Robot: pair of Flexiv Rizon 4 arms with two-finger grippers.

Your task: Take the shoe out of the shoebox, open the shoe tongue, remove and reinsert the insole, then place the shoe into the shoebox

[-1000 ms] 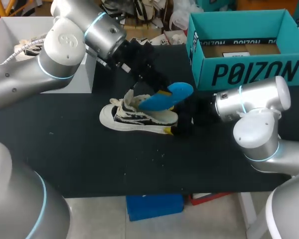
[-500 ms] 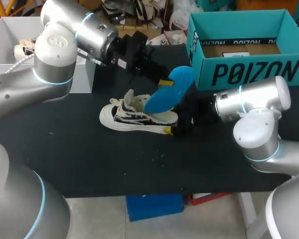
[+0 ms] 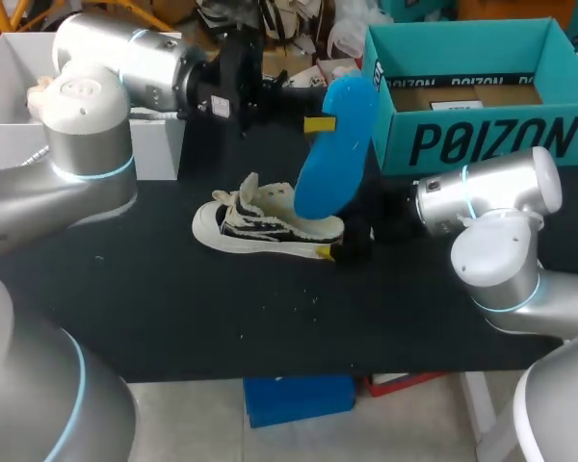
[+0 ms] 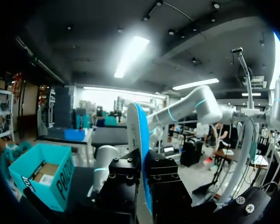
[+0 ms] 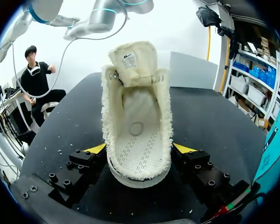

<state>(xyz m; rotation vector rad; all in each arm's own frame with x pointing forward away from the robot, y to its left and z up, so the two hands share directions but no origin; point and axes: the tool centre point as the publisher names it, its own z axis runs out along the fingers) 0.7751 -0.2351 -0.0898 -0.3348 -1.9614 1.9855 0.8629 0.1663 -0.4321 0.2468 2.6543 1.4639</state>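
A cream and black shoe point(image 3: 265, 221) lies on its sole on the black table point(image 3: 173, 318), toe toward the left. My right gripper point(image 3: 352, 245) holds its heel. In the right wrist view the shoe point(image 5: 137, 121) is open, its tongue folded back, and the gripper point(image 5: 140, 148) is shut on the heel from both sides. My left gripper point(image 3: 318, 123) is shut on the blue insole point(image 3: 332, 144), which hangs nearly upright above the shoe's heel. The left wrist view shows the insole point(image 4: 139, 140) edge-on between the black fingers point(image 4: 126, 172). The teal shoebox point(image 3: 482, 135) stands open at the back right.
A white box point(image 3: 19, 87) stands at the back left behind my left arm. The teal shoebox's wall point(image 4: 46, 175) shows beside the left gripper. Bare table lies in front of the shoe toward the front edge.
My left gripper has pulled the blue insole up and out of the shoe, swinging it from slanted to nearly upright. The right gripper and the shoe have stayed still.
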